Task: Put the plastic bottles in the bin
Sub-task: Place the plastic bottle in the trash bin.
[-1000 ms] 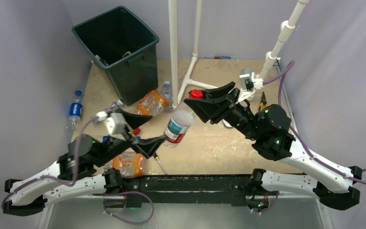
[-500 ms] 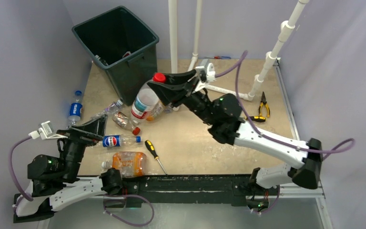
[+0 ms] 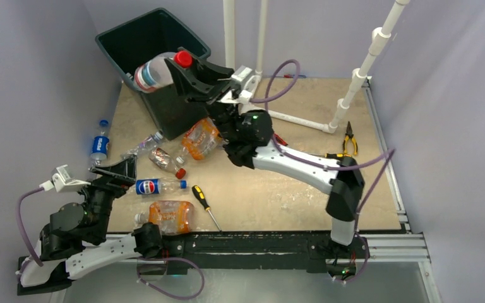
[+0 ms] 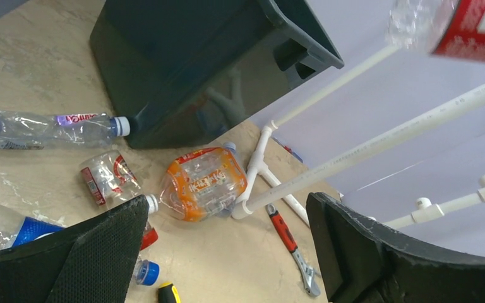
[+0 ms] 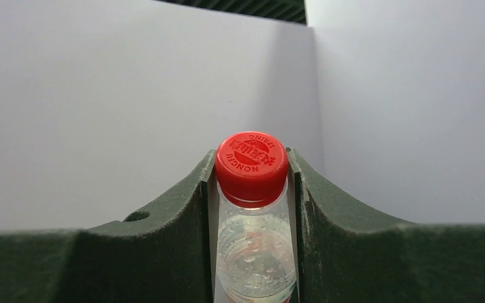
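Across the tan bench [image 3: 278, 189] to the large dark green-black square plastic bin [image 3: 167, 110] within the last second: right pincer [image 3: 183, 71], clamped narrow on the neck of a clear red-capped plastic bottle [image 3: 153, 72] now tilted above the bin's near rim, so likely one release away from counting. Pulled back to the near left corner: left pincer [image 3: 119, 172], spread wide, holding nothing. Left to clear beside the bin: a crushed orange-labelled bottle [image 3: 201, 137], a blue Pepsi-labelled bottle [image 3: 155, 186], smaller crumpled bottles [image 3: 163, 158].

surface: table [image 3: 278, 189] | on it: bin [image 3: 170, 108], bottles [image 3: 155, 186] (crushed), screwdriver [image 3: 203, 201], pliers [image 3: 349, 136]
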Controlling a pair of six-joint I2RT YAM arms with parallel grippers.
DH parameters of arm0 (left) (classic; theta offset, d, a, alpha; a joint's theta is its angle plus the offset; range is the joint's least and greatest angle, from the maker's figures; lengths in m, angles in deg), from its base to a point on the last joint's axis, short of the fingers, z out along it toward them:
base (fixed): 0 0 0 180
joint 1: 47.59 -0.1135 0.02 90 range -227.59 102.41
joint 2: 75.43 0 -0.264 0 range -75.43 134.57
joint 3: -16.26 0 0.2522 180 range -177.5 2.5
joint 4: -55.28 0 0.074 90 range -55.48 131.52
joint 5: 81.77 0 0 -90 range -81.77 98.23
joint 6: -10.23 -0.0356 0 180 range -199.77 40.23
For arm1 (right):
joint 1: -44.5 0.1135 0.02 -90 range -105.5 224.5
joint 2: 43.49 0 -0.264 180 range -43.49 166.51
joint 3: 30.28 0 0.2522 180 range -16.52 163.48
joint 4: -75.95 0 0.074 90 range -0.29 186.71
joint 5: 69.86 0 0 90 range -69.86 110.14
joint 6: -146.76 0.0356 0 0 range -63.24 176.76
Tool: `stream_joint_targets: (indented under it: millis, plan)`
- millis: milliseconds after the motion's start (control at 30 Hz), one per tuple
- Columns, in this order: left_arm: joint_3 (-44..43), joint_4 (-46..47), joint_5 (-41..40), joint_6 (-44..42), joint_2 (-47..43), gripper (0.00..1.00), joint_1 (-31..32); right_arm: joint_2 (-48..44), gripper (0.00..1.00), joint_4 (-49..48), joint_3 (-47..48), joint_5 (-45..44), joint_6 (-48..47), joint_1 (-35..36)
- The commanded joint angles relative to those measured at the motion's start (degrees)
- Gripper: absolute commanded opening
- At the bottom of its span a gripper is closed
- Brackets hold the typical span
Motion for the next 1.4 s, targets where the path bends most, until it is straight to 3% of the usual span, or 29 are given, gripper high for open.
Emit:
stream_joint_targets:
  millis: [0, 100, 233, 467, 667, 1200, 1233, 1300, 1367]
  plan:
    - [-0.11, -1.45, -2.01, 2.36, -0.2, 0.94, 0.28, 9.68, 0.0, -7.11, 11.12, -5.26, -12.04, 0.07]
    - [1.57, 2.49, -2.18, -0.3, 0.25, 0.93, 0.33, 17.18, 0.0, -6.09, 21.48, -6.72, -15.18, 0.06]
    - [0.78, 9.0, -0.44, -9.33, 2.91, 0.93, 0.33, 22.06, 0.0, -5.15, 27.44, -6.05, -15.27, -0.06]
    - [-2.54, 6.67, 1.22, -7.65, 7.47, 0.93, 0.33, 29.84, 0.0, 3.62, 41.55, -4.6, -13.2, -1.37]
    - [-0.8, 5.6, 1.59, -4.14, 5.46, 0.93, 0.33, 31.18, 0.0, 3.6, 41.51, -5.18, -9.24, -4.07]
    - [-0.54, 6.92, 1.41, -5.13, 7.14, 0.93, 0.33, 37.25, 0.0, 8.03, 43.47, -5.37, -0.58, -8.25]
    - [-0.53, 6.92, 1.48, -5.07, 7.35, 0.93, 0.33, 37.39, 0.1, 8.5, 43.57, -5.3, -0.33, -8.25]
    - [-0.55, 6.88, 1.82, -5.03, 7.52, 0.93, 0.33, 37.34, 0.45, 8.93, 43.46, -5.06, 0.32, -8.25]
    - [-0.52, 6.96, 2.13, -4.81, 7.54, 0.93, 0.33, 36.99, 0.7, 9.48, 43.44, -5.06, 1.28, -8.25]
